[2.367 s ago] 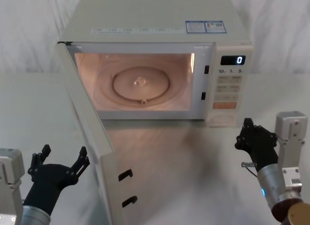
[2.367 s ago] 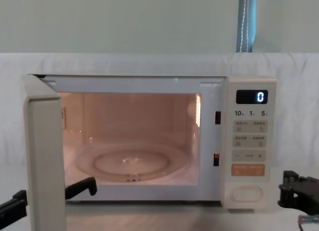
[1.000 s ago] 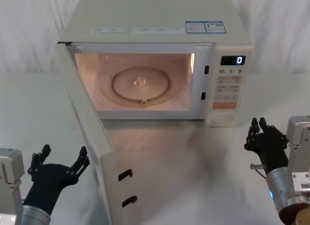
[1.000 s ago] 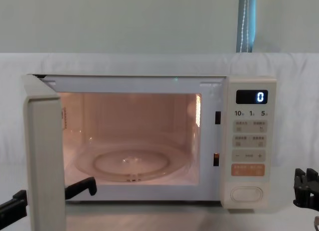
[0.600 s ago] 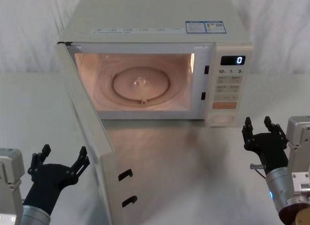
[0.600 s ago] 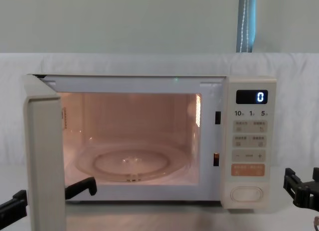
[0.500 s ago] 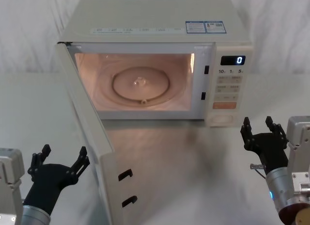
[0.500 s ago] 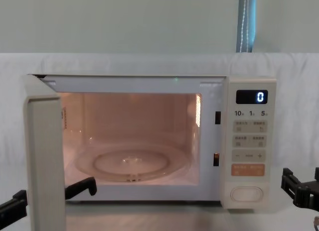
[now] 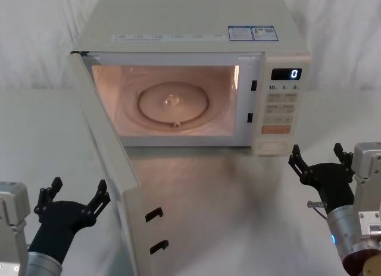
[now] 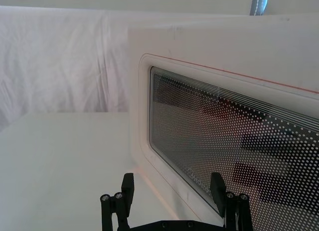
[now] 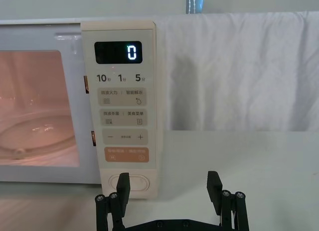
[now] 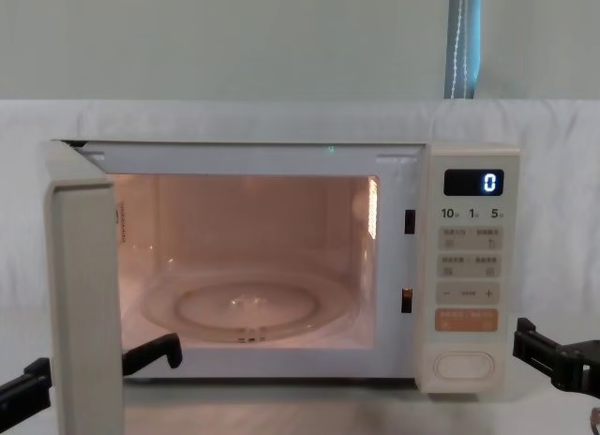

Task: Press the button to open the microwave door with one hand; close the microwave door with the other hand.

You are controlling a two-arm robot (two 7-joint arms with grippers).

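Head view: the right gripper (image 9: 317, 157) is spread wide, holding nothing, just in front of the button (image 9: 272, 146). The left gripper (image 9: 76, 193), released and empty, is beside the swung-out microwave door (image 9: 110, 163).

Left wrist view: door window (image 10: 239, 141) close ahead.

Right wrist view: the button sits beyond one finger (image 11: 123, 188).

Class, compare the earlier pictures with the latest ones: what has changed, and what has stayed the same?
The right gripper has drawn back from the button and spread its jaws from shut to wide open, holding nothing. The left gripper stays open beside the microwave door, which remains swung open; the display still reads 0.
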